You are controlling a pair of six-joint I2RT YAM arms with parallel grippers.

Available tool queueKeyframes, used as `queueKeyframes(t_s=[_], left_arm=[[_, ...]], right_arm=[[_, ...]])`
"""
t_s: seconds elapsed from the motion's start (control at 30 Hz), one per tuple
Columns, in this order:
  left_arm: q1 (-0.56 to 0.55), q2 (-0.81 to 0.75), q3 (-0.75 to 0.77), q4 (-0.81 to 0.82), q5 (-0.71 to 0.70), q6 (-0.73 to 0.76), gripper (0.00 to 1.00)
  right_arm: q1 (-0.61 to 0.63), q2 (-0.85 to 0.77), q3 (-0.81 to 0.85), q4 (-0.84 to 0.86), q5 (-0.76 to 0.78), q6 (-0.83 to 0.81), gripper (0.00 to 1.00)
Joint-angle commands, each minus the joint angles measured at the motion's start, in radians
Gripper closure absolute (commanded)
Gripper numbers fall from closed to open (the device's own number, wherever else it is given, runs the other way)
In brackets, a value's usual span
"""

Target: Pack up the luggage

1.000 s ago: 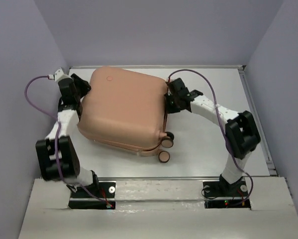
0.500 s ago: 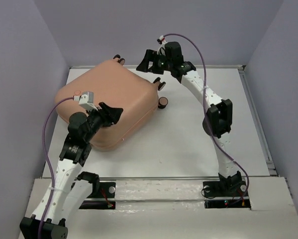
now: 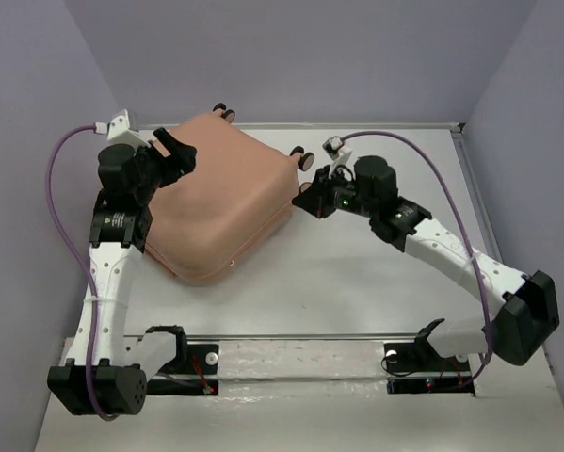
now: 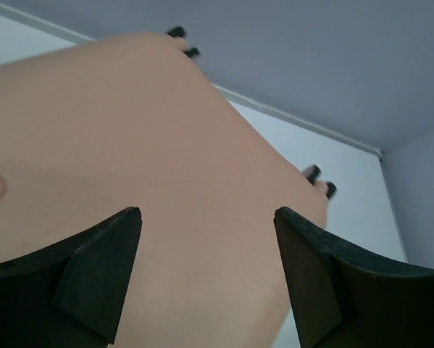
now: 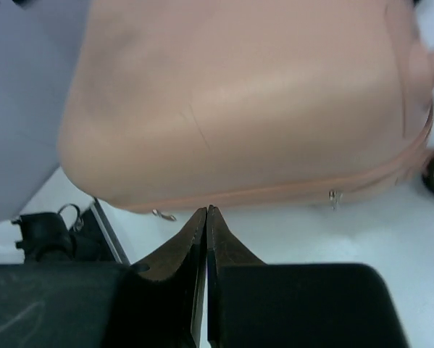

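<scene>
The peach-pink luggage (image 3: 220,198) lies closed on the white table at the back left, its wheels (image 3: 306,161) toward the back and right. My left gripper (image 3: 173,155) is open above its left part; the shell (image 4: 130,159) fills the left wrist view between the fingers (image 4: 101,268). My right gripper (image 3: 308,201) is shut and empty, its tips at the luggage's right side. In the right wrist view the shut tips (image 5: 206,212) point at the zipper seam (image 5: 274,192), with two zipper pulls (image 5: 334,197) showing.
Purple-grey walls (image 3: 291,56) enclose the table on three sides. The white table (image 3: 385,273) stretches to the right and front of the luggage. A metal rail (image 3: 300,337) runs along the near edge by the arm bases.
The luggage turned, its wheels going from front right to the back. My left gripper came back to the luggage's left part. My right arm swung from the back down to the right side.
</scene>
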Motion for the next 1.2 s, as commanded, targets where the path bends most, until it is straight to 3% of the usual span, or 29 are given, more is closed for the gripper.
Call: queueKeyframes(t_s=[0.0, 0.07, 0.17, 0.3, 0.37, 0.6, 0.67, 0.8, 1.0, 1.17], left_arm=[[0.113, 0.053, 0.039, 0.022, -0.109, -0.02, 0.14], [0.188, 0.116, 0.036, 0.11, -0.12, -0.066, 0.09], [0.285, 0.304, 0.216, 0.049, -0.135, -0.083, 0.09], [0.374, 0.545, 0.457, -0.031, -0.077, -0.084, 0.09], [0.391, 0.665, 0.598, -0.104, -0.12, -0.049, 0.09], [0.388, 1.035, 0.959, -0.377, -0.011, 0.055, 0.16], [0.377, 1.079, 0.928, -0.366, 0.079, 0.069, 0.18], [0.302, 1.06, 0.689, -0.277, 0.133, 0.071, 0.2], [0.19, 0.915, 0.273, 0.036, 0.273, -0.093, 0.21], [0.075, 0.83, 0.13, 0.179, 0.282, -0.172, 0.21]], right_arm=[[0.007, 0.032, -0.176, 0.133, 0.1, 0.047, 0.91], [0.007, 0.046, -0.206, 0.155, 0.065, 0.08, 0.8], [0.016, 0.051, -0.308, 0.245, -0.002, 0.12, 0.64], [0.035, -0.001, -0.404, 0.295, -0.011, 0.143, 0.62], [0.067, -0.031, -0.454, 0.299, -0.005, 0.144, 0.62], [0.087, -0.054, -0.522, 0.307, 0.06, 0.167, 0.61], [0.087, -0.025, -0.507, 0.299, 0.101, 0.169, 0.53], [0.087, 0.068, -0.397, 0.299, 0.15, 0.186, 0.36], [0.041, 0.279, -0.188, 0.312, 0.167, 0.181, 0.37], [-0.079, 0.351, -0.165, 0.368, 0.066, 0.192, 0.38]])
